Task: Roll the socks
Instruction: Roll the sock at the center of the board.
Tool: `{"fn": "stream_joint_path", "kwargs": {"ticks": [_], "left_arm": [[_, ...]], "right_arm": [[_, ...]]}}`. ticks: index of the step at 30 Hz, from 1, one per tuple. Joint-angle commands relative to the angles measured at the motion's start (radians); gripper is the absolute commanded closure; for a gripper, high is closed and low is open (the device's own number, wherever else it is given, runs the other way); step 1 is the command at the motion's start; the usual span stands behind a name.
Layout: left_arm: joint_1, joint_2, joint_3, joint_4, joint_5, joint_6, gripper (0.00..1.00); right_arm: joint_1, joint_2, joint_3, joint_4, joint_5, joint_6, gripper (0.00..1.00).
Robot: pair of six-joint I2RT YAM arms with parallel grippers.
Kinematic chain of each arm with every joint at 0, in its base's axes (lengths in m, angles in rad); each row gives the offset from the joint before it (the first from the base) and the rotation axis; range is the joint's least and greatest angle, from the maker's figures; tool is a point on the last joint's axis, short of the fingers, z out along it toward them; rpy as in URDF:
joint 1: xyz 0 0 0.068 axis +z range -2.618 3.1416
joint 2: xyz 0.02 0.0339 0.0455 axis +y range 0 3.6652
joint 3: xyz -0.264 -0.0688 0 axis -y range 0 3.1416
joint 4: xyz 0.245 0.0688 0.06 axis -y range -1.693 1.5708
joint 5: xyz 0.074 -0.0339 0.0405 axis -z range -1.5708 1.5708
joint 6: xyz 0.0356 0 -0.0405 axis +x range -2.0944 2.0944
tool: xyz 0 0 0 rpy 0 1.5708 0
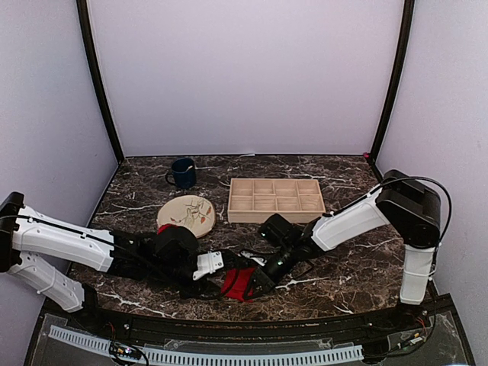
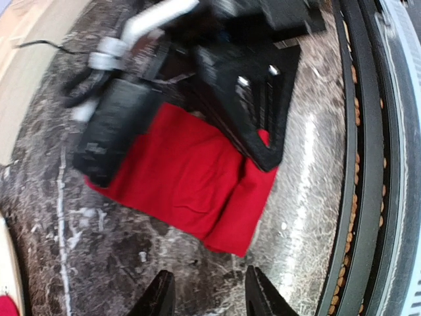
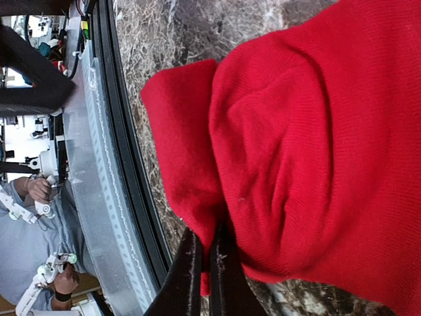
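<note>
The socks (image 1: 238, 284) are bright red; the table (image 1: 343, 267) is dark marble veined white. The plate (image 1: 189, 213) is patterned beige, the mug (image 1: 183, 173) dark blue.

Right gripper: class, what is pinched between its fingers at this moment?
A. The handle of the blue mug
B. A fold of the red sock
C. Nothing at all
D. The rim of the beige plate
B: in the right wrist view the right gripper is closed with an edge of the red sock caught between its fingers.
</note>
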State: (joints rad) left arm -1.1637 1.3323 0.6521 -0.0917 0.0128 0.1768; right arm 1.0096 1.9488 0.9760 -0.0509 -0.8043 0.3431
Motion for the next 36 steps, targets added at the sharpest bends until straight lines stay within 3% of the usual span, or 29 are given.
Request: {"fn": "stream_joint_path", "kwargs": {"ticks": [1, 16, 28, 36], "left_arm": [[-0.033, 0.038, 0.029, 0.003, -0.027, 0.091, 0.61], [-0.116, 0.196, 0.125, -0.022, -0.067, 0.287, 0.61], [-0.124, 0.242, 0.130, 0.002, -0.158, 0.312, 0.62], [-0.125, 0.265, 0.132, 0.002, -0.149, 0.329, 0.64]], "right_arm": [[-0.012, 0.017, 0.010, 0.006, -0.040, 0.046, 1.00], [-0.025, 0.053, 0.062, -0.040, -0.093, 0.071, 0.96], [-0.026, 0.058, 0.082, -0.072, -0.114, 0.058, 0.96], [-0.025, 0.062, 0.083, -0.079, -0.122, 0.053, 0.96]]}}
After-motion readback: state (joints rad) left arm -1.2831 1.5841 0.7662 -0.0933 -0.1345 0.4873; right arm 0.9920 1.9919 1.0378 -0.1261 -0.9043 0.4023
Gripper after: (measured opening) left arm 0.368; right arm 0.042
